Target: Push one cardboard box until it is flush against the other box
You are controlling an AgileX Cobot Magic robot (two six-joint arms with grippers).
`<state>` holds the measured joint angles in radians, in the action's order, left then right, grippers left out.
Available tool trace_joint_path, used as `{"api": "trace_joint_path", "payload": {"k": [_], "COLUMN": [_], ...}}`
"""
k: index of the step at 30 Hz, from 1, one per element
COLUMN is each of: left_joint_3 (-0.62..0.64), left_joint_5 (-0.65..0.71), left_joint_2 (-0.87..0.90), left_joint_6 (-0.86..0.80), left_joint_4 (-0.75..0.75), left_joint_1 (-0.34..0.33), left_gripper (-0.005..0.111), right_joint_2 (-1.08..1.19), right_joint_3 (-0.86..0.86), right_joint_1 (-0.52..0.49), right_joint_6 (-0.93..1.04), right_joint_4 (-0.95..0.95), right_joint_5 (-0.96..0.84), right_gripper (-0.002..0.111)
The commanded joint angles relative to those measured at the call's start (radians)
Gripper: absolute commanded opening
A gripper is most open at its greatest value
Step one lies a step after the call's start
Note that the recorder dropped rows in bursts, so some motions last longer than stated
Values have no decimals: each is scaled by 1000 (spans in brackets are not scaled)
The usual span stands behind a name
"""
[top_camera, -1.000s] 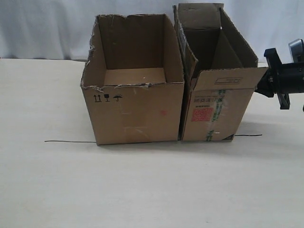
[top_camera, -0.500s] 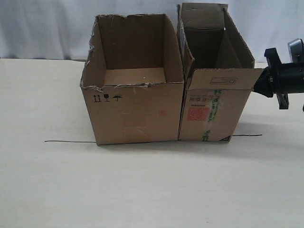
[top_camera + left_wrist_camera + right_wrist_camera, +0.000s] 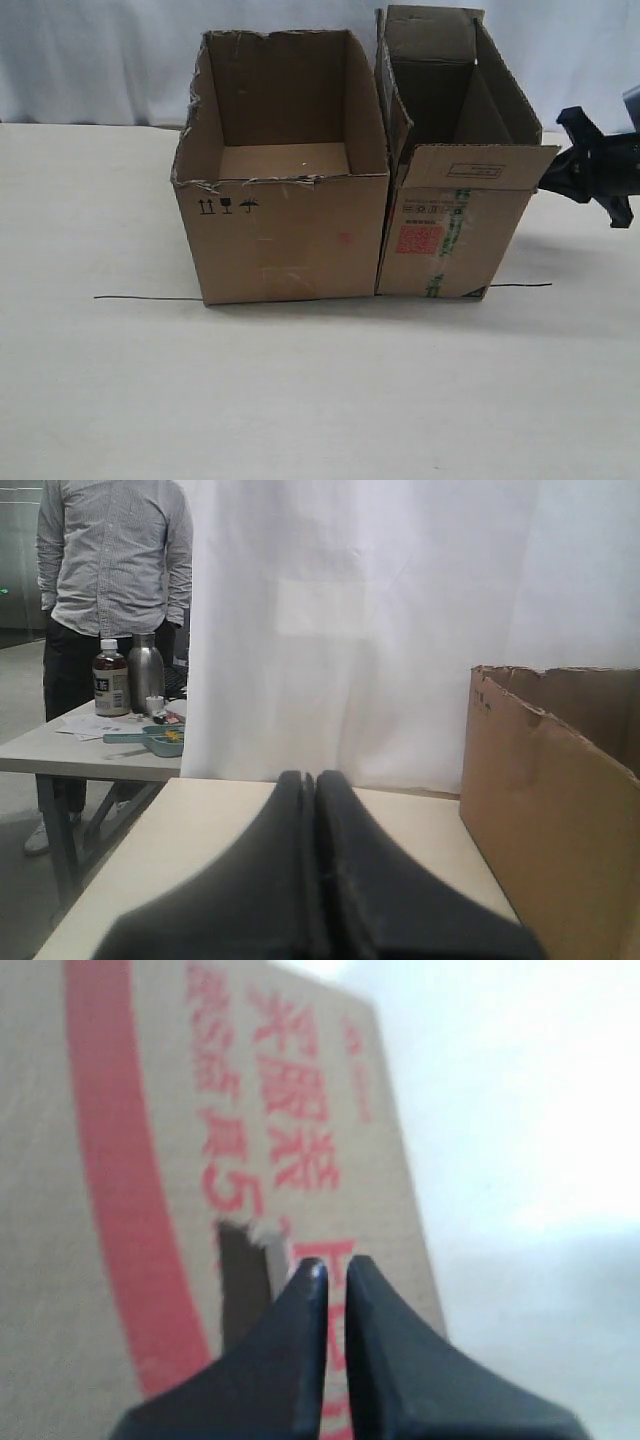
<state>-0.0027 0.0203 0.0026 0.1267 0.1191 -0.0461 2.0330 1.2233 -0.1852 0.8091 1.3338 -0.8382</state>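
Note:
The cardboard box point(image 3: 450, 230), narrow with a red label and green-striped tape, stands against the right side of the other box point(image 3: 290, 235), the wider one with black handling symbols. No gap shows between their front faces. My right gripper point(image 3: 552, 180) is at the narrow box's right side, near its folded front flap. In the right wrist view its fingers point(image 3: 335, 1265) are shut, with only a sliver between the tips. They point at the box's red-printed side point(image 3: 150, 1160), very close; contact is unclear. My left gripper point(image 3: 309, 778) is shut and empty, beside the wide box's wall point(image 3: 545, 810).
A thin black line point(image 3: 150, 298) runs across the table under the boxes' front edges. A white curtain point(image 3: 100, 60) hangs behind the table. In the left wrist view a person point(image 3: 110, 570) stands by a side table point(image 3: 60, 755) with bottles.
The narrow box slid a little left and closed the last gap to the wide box. My right arm has since rolled and drawn slightly back to the right.

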Motion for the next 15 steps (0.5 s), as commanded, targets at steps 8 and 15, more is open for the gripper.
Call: {"api": "trace_joint_path", "payload": {"k": [8,15], "left_joint_3": [3,3], "left_joint_5": [-5,-5], "left_joint_2": [-3,-3], "left_joint_6": [2,2], "left_joint_4": [1,1], "left_joint_1": [1,1], "left_gripper": [0,0], "right_joint_2": [183,213], "right_joint_3": [191,247], "right_joint_1": [2,2], "right_joint_6": [-20,-37], "right_joint_4": [94,98], "right_joint_5": [-129,-128], "right_gripper": [5,5]}}
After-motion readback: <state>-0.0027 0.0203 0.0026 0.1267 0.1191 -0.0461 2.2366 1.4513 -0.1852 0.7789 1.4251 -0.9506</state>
